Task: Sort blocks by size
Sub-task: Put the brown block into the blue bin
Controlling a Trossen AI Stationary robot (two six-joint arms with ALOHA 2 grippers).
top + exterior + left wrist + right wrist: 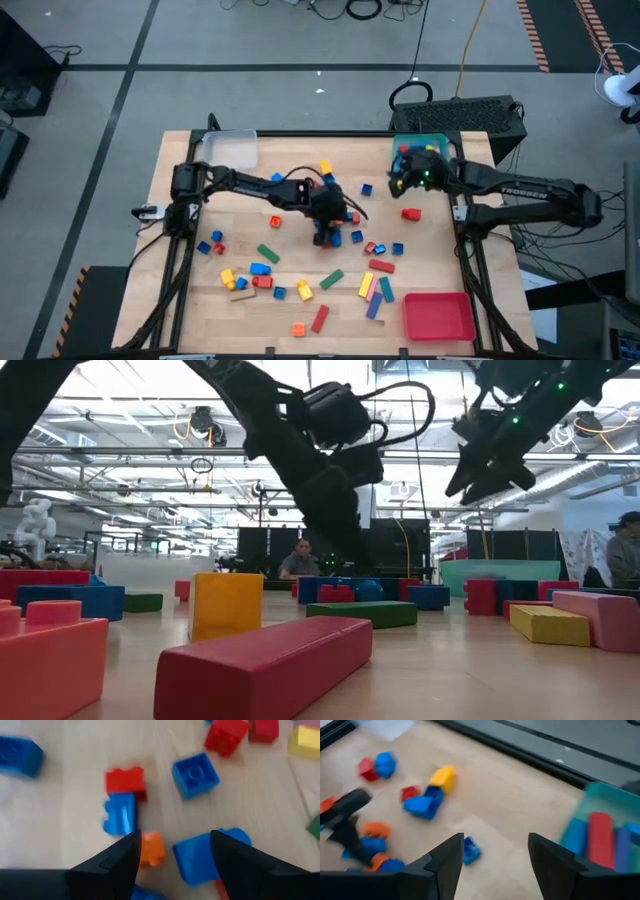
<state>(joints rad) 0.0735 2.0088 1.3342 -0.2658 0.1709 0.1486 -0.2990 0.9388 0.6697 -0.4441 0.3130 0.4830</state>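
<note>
High view: the only writing that can be read is the white word TROSSEN on the right arm [520,190], along its dark forearm; nothing else in any view carries legible text. The blocks [300,270] lie scattered over the middle and near half of the wooden table [180,160], in red, blue, yellow, green, orange and pink, with long bars toward the near right and smaller bricks toward the near left. A clear tray [230,150] sits at the far left corner, a teal tray [420,145] at the far right corner with several bricks in it, and a red tray [438,317] at the near right corner. The left pincer [328,232] is down over a cluster of blue, red and orange bricks at the table's centre; the left wrist view shows its fingers [117,862] spread apart with a blue brick [200,856] and an orange brick [151,847] in the gap between them, neither visibly gripped. The right pincer [400,185] hangs above the table just beside the teal tray, its fingers [445,860] parted and holding nothing, with a small blue brick [471,849] on the wood below. A lone red brick [411,213] lies near the right pincer. Low view: a person [300,563] sits beyond the table.
</note>
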